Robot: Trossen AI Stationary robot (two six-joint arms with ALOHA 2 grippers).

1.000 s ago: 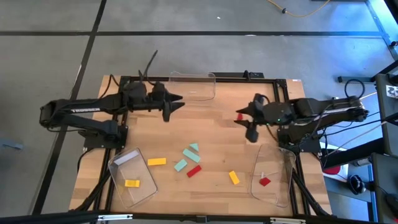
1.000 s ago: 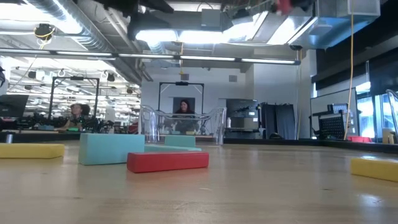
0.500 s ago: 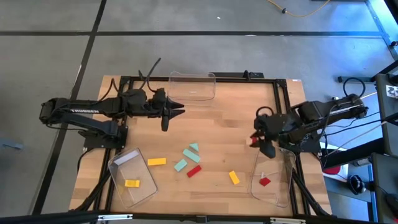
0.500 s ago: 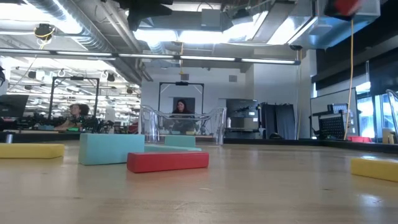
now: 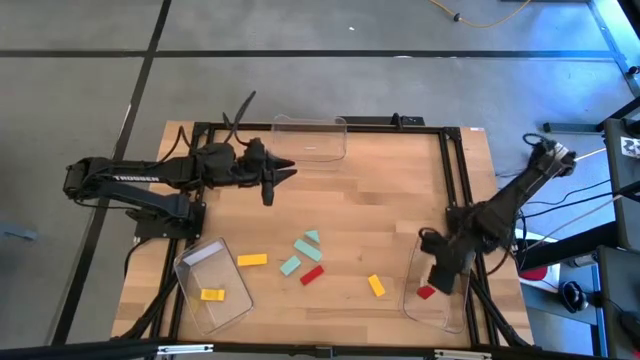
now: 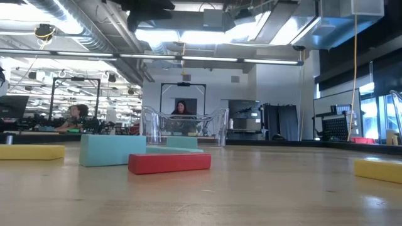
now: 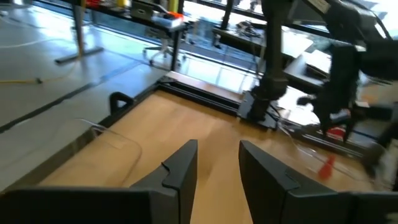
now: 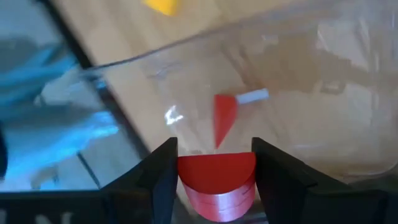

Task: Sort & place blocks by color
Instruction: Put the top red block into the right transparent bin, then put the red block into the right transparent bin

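Note:
My right gripper [image 5: 441,273] hangs over the clear bin [image 5: 452,315] at the near right, shut on a red half-round block [image 8: 216,179]. A red wedge [image 8: 224,116] lies on that bin's floor. My left gripper [image 5: 288,171] stays at the far left by the far clear bin [image 5: 310,138], fingers a little apart with nothing between them. On the table lie two yellow blocks [image 5: 252,259] [image 5: 376,285], three mint blocks [image 5: 307,242] [image 5: 290,266] and a red bar [image 5: 312,275]. Another yellow block [image 5: 211,294] lies in the near-left bin [image 5: 190,268]. My right gripper pinches the red half-round block by its two opposite ends [image 8: 184,173] between its two fingers. The fingers slant steeply down from above. The block is lifted clear, above the open bin and the red wedge in it.
Three clear bins stand at the table's far middle, near left and near right. A dark metal frame [image 5: 450,160] runs around the wooden top. In the low view, people sit in the room beyond the far bin [image 6: 185,125].
My right gripper has carried the red block from the table's far right toward the near edge and down over the near-right bin, tipping from nearly level to steeply downward and rolling. My left gripper has narrowed its fingers and swung slightly.

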